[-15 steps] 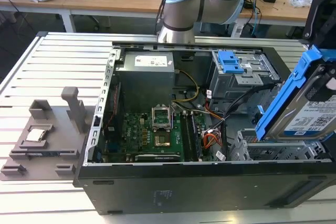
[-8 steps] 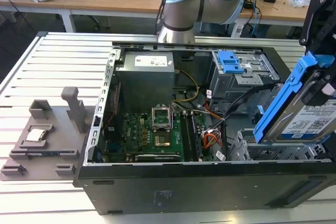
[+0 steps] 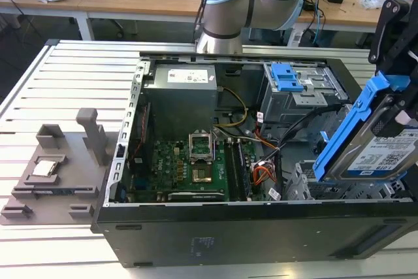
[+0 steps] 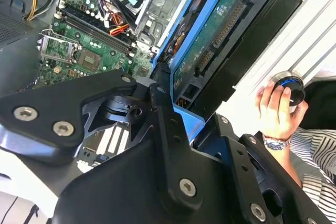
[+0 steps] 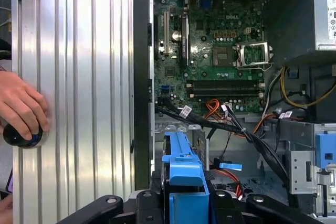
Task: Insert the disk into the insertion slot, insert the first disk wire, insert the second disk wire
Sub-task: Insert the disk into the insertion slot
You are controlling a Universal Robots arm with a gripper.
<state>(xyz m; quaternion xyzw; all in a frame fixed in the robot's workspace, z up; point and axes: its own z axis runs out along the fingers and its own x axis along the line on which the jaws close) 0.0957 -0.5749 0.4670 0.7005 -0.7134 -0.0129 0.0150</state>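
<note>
Disk (image 3: pixel 384 155), a flat rectangular silver hard drive with a white-and-blue label framed by a bright blue plastic caddy, hangs tilted in the black claw (image 3: pixel 396 109) at the exterior view's right end of the open black computer case (image 3: pixel 215 240). We see the claw clamped on the disk, closing on either side of the blue caddy in the first wrist view. The disk's lower end sits close over the insertion slot (image 3: pixel 302 181), a rectangular bay of a silver perforated sheet-metal cage. We cannot tell whether the two touch, and the disk is not seated in the bay.

Inside the case lie a green motherboard (image 3: pixel 196 161) and a grey box-shaped power supply (image 3: pixel 179 96). A bundle of orange wires (image 3: pixel 261 176) runs between the motherboard and the cage. A broad blue ribbed latch (image 3: pixel 286 76) tops a second grey cage farther back.

The case rests on a ribbed aluminium bench (image 3: pixel 39 96), which also carries a grey plastic fixture (image 3: pixel 59 168) toward the exterior view's left. In both wrist views a person's hand (image 5: pixel 21 106) rests on a round black knob (image 5: pixel 20 136) on the bench beside the case.
</note>
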